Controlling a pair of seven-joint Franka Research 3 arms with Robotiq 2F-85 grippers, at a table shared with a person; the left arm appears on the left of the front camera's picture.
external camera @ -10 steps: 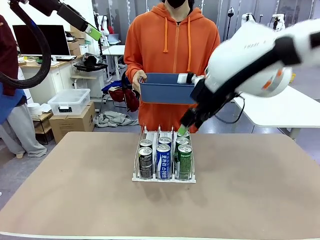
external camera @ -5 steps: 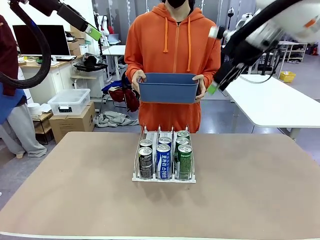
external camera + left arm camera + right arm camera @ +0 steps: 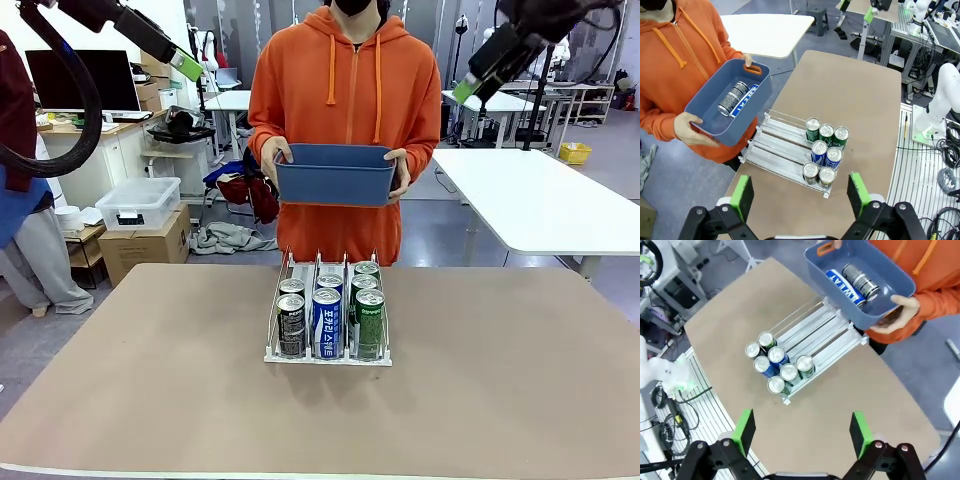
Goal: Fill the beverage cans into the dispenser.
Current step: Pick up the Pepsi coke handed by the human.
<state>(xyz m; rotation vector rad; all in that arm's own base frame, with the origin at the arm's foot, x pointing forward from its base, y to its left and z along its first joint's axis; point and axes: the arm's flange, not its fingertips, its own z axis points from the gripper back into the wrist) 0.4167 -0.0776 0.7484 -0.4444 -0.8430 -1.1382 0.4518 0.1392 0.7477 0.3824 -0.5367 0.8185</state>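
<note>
The dispenser [image 3: 303,272] stands mid-table with several beverage cans [image 3: 327,322] upright at its front: black in the left lane, blue-and-white in the middle, green on the right. From above, the cans [image 3: 826,149] crowd the rack's [image 3: 775,142] low end, and the rear of the lanes is bare. My left gripper [image 3: 182,64] hangs high at the top left, and in its wrist view the left gripper [image 3: 799,195] is open and empty. My right gripper [image 3: 472,82] is high at the top right. Far above the dispenser [image 3: 826,334] and cans [image 3: 776,365], the right gripper [image 3: 802,432] is open and empty.
A person in an orange hoodie stands at the far edge holding a blue tub [image 3: 335,185] in both hands. Two more cans, black [image 3: 733,97] and blue-and-white [image 3: 746,100], lie in the tub [image 3: 747,120]. White tables stand behind to the right.
My right arm has risen from just above the rear of the right lane, up and away to the top right, its gripper open. The left arm, the cans and the tub stayed put.
</note>
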